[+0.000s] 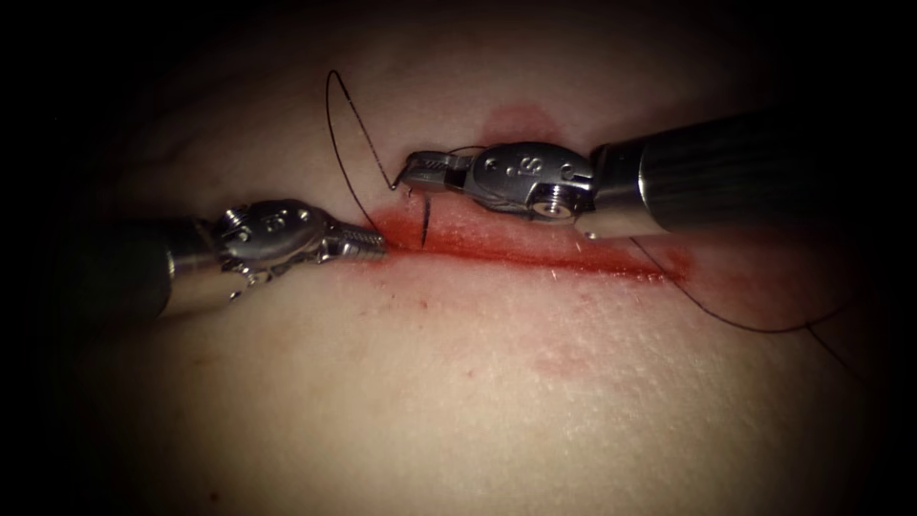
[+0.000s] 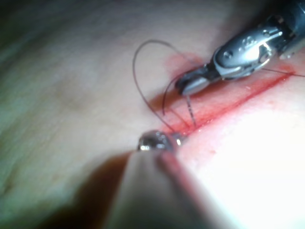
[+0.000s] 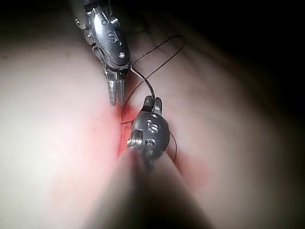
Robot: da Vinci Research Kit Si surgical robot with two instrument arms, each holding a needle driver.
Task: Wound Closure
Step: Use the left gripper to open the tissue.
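On the tissue [image 1: 497, 382] a red cut [image 1: 535, 256] runs across. My right tool [image 1: 411, 172] comes in from the right and hovers just beyond the cut's left end, shut on the curved needle [image 3: 143, 82]. The needle is clear of the tissue. Thread [image 1: 330, 105] loops up and to the left from it. A short dark strand [image 1: 425, 220] drops from below the right jaws into the cut. My left tool [image 1: 374, 243] lies low, slightly open, its tip at the left end of the cut. Thread [image 2: 143, 102] comes down right beside that tip; whether it is gripped is unclear.
Red fluid [image 1: 458, 234] wets the cut's edges, with a pink stain [image 1: 521, 122] beyond the right tool. A long tail of thread [image 1: 755, 329] trails over the tissue at the right end of the cut.
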